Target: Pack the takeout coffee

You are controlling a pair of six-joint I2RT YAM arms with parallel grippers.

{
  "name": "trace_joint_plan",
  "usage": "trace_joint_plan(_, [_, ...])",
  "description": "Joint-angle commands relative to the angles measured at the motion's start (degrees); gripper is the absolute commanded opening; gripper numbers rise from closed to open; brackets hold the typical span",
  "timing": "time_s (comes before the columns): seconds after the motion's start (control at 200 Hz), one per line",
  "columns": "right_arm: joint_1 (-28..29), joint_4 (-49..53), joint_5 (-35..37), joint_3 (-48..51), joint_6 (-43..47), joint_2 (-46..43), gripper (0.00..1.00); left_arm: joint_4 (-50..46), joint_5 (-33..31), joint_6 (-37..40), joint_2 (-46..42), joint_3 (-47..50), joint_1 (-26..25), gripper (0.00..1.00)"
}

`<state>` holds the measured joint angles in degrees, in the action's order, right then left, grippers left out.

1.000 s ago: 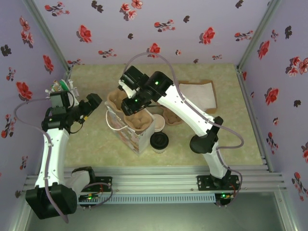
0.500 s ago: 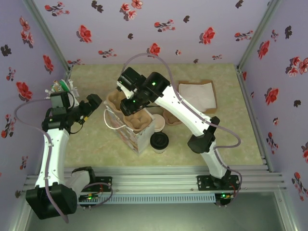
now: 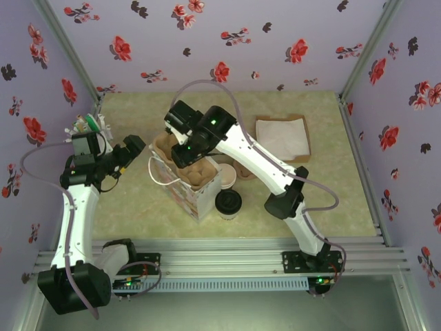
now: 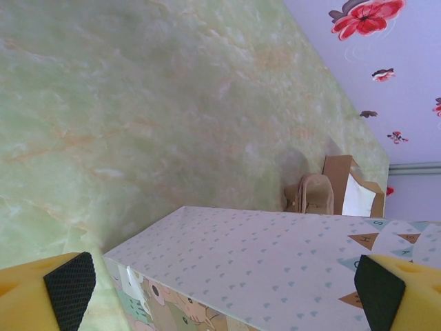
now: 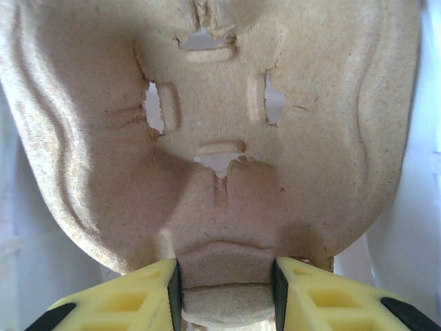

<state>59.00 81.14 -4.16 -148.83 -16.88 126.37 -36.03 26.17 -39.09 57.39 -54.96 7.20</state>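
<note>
The takeout coffee (image 3: 228, 201), a pale cup with a black lid, stands on the table just right of the patterned paper bag (image 3: 185, 198). A brown pulp cup carrier (image 3: 198, 175) sits in the bag's open mouth. My right gripper (image 3: 182, 152) is shut on the carrier's raised middle ridge (image 5: 224, 265), a yellow finger (image 5: 138, 296) pressing on each side. My left gripper (image 3: 133, 147) hangs open just left of the bag. In the left wrist view the bag's heart-printed side (image 4: 275, 255) lies between and beyond its pads (image 4: 69, 289).
A lidless cup (image 3: 228, 176) stands behind the coffee, against the bag. More pulp carriers (image 3: 162, 143) lie behind the bag. A cardboard box with white paper (image 3: 282, 136) sits at the back right. A small rack of items (image 3: 89, 124) is in the back left corner.
My right arm has shifted a little to the left and down, carrying the cup carrier with it over the bag's mouth. The left arm has stayed put.
</note>
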Motion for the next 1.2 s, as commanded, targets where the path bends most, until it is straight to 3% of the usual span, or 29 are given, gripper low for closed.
trace_joint_plan(0.0, [0.7, 1.4, 1.5, -2.2, 0.9, 0.9, 0.38, 1.1, 0.5, 0.0, -1.0, 0.8, 0.7, 0.99])
trace_joint_plan(0.885, [2.2, 2.1, 5.0, -0.9, 1.9, 1.2, 0.37, 0.7, 0.4, 0.3, -2.6, 0.7, 0.8, 0.99])
trace_joint_plan(1.195, [2.2, 1.6, 5.2, -1.0, 1.5, 0.6, 0.37, -1.9, 1.3, 4.0, -6.2, -1.5, 0.8, 0.98])
